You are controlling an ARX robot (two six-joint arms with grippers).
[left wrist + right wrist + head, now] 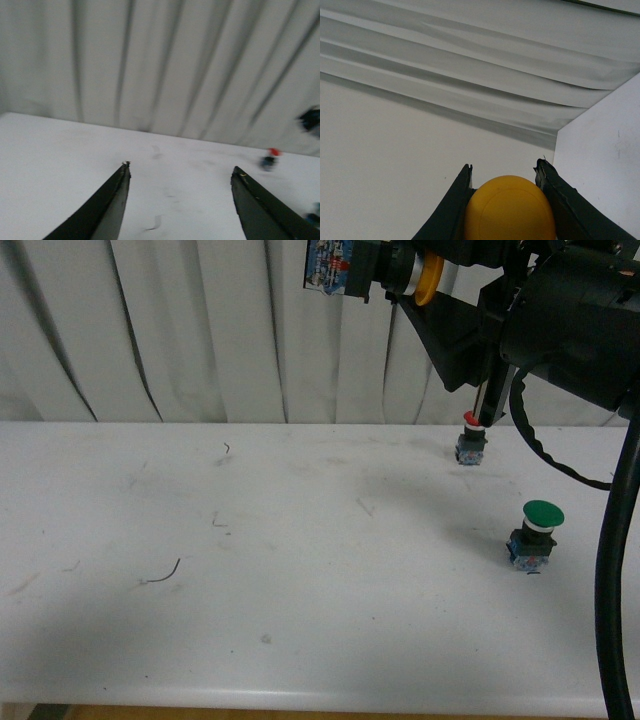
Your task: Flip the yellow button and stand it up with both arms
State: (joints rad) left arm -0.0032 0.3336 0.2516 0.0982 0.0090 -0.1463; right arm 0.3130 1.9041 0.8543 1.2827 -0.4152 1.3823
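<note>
The yellow button [510, 207] is pinched at its cap in the right gripper [504, 169], high above the bench [300, 570]. The left gripper [177, 169] is spread, empty. The flip is judged under way; next, the base should be taken by it.

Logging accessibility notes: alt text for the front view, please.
The right black wedge gripper holds the yellow mushroom-capped push-button sideways, high above the white table. A red-capped button and a larger green-capped button stand on it.

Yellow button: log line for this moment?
yellow button: aloft, sideways | right gripper: shut on it | left gripper: open, empty | stand: not yet done
</note>
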